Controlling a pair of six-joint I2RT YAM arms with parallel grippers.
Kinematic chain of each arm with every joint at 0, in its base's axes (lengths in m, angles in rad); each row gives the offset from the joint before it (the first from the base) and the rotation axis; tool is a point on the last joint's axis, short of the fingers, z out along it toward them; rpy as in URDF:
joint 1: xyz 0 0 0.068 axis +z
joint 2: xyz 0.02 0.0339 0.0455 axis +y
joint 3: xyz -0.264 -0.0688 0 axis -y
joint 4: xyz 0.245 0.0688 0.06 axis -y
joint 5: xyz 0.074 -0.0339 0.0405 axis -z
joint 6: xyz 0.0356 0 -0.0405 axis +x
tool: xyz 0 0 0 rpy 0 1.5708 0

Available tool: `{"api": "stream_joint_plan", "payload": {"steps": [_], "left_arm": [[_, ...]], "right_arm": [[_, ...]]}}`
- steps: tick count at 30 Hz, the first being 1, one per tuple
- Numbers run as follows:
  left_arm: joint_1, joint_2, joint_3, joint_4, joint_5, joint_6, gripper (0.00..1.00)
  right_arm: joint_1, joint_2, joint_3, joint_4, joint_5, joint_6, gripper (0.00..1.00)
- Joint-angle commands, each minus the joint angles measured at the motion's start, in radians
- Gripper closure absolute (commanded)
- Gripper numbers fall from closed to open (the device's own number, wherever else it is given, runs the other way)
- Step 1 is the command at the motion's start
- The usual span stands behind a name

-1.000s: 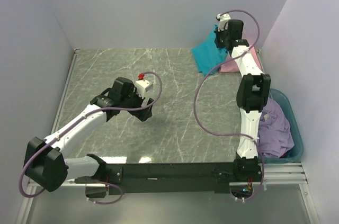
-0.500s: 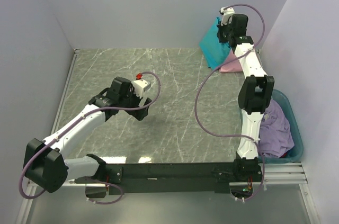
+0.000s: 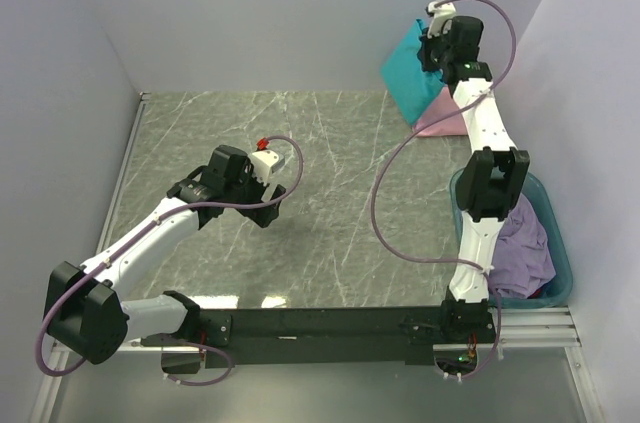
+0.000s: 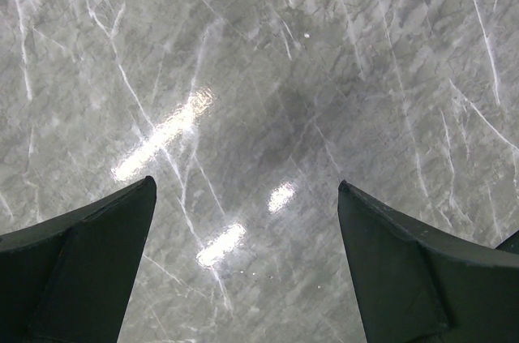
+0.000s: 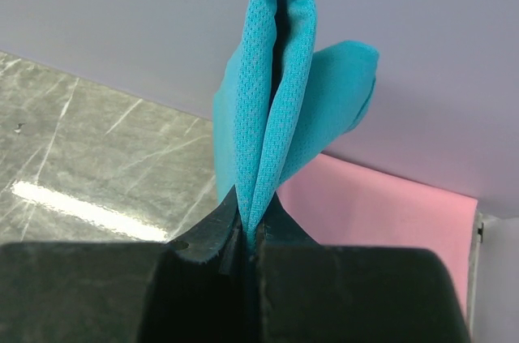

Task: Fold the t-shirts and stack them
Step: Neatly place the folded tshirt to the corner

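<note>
My right gripper (image 3: 432, 55) (image 5: 255, 225) is shut on a folded teal t-shirt (image 3: 412, 71) (image 5: 272, 100), held up off the table at the far right, close to the back wall. Under and beside it a folded pink t-shirt (image 3: 447, 119) (image 5: 381, 213) lies flat on the table. A lavender t-shirt (image 3: 525, 248) is heaped in the teal basket (image 3: 563, 263) at the near right. My left gripper (image 3: 272, 211) (image 4: 246, 197) hangs open over bare marble at the middle left, nothing between its fingers.
The back wall (image 3: 300, 13) and right wall (image 3: 590, 93) close in on the right arm's reach. The grey marble tabletop (image 3: 330, 163) stretches between the two arms. A black rail (image 3: 320, 323) runs along the near edge.
My right gripper has lifted the teal t-shirt up and to the right, toward the back wall, so it now hangs above the pink one. The left arm has stayed put.
</note>
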Motion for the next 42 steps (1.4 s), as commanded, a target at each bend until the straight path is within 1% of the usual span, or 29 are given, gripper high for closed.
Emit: {"api": "stream_joint_plan", "payload": {"steps": [1,10,18,25,33,42], "left_arm": [[0.003,-0.027,0.015,-0.001,-0.009,0.009,0.01],[0.003,-0.02,0.015,-0.007,0.0,0.011,0.01],[0.003,-0.015,0.021,-0.012,0.008,0.02,0.01],[0.003,-0.024,0.013,-0.009,0.014,0.012,0.01],[0.003,-0.044,0.005,-0.006,0.015,0.017,0.01],[0.003,-0.055,-0.002,-0.003,0.034,0.012,0.01]], "right_arm": [[-0.04,-0.07,0.006,0.021,-0.013,0.002,1.0],[-0.089,-0.014,0.02,-0.016,-0.028,0.016,1.0],[-0.121,0.048,0.07,-0.057,-0.037,0.041,1.0],[-0.103,0.001,0.058,-0.045,-0.08,0.058,1.0],[-0.049,-0.059,0.05,-0.057,-0.079,0.076,1.0],[-0.029,-0.068,0.053,-0.063,-0.082,0.125,1.0]]}}
